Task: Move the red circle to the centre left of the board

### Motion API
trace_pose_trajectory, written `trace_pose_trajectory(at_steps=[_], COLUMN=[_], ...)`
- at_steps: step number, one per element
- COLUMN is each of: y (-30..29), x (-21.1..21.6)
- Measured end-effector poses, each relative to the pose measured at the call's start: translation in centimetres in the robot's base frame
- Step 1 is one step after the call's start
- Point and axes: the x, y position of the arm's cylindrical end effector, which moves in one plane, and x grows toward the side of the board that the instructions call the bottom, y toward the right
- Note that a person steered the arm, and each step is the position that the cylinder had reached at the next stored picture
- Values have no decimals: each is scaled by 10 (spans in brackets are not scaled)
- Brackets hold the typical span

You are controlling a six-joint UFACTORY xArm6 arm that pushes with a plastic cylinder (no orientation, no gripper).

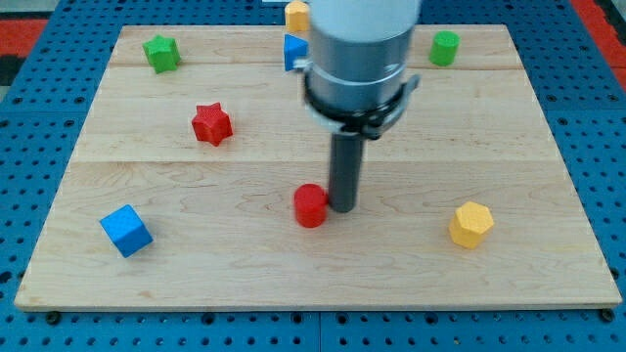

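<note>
Red circle: found a little below the middle of the desk, well short of the left edge where it is wanted.
Tip: set on the desk just beside the red circle, on the side facing the right edge, seemingly touching it.
Reason for placement: contact from that side is judged to suit a push toward the left edge; a slight upward course would also be needed to reach the centre left.
Arm pose: the rod is held upright below a grey cylindrical body, which hangs over the upper middle of the desk.
End effector: no grasping parts are fitted, so nothing is spread or pinched; only the rod bears against the block.
Path: the red star lies above the likely route and the blue cube near the bottom left corner below it; the gap between them is judged wide enough.
Hidden: a blue block and an orange block near the top edge are partly covered by the arm.
</note>
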Motion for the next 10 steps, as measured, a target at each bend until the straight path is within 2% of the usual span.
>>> trace_pose_trajectory(at_steps=[1,2,3,5,8,10], y=[-41,-50,-86,-86,-74,-183], x=[3,40,27,-25,-51,-70])
